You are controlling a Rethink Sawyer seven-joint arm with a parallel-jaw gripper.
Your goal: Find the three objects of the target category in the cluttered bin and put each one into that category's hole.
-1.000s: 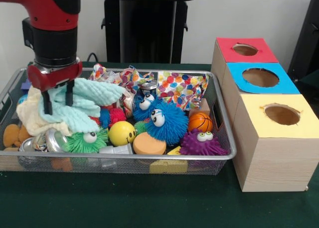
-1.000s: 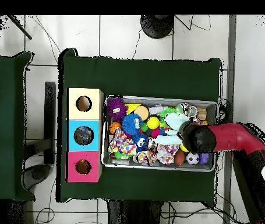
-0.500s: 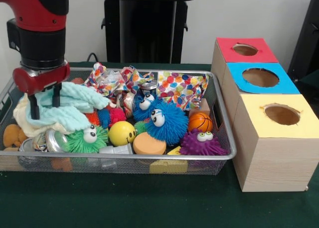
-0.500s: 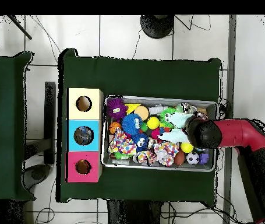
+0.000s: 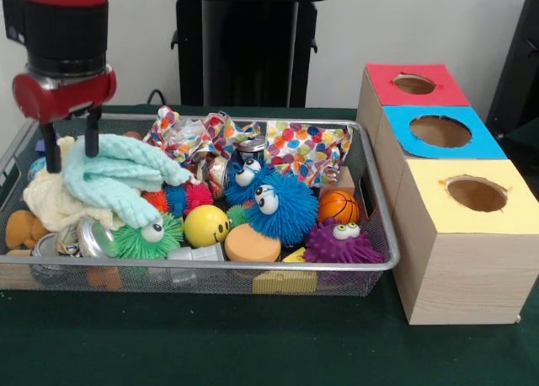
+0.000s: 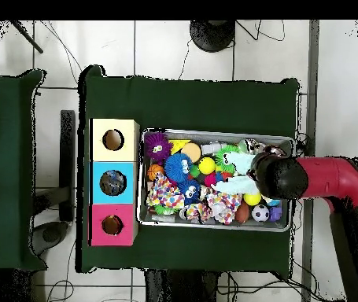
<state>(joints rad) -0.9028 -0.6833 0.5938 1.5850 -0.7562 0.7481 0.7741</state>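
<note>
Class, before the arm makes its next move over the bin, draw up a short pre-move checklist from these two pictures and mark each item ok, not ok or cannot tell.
1. Tool at the mint green cloth: ok, its fingers straddle the cloth's upper end.
2. Cloth firmly gripped: not ok; the fingers stand apart and most of the cloth lies on the pile.
3. Cloth clear of neighbours: not ok, it drapes over the cream cloth and reaches the green fuzzy toy.
4. Three box holes unblocked: ok, red, blue and yellow are all open.
5. Mesh bin beside the boxes: ok.
</note>
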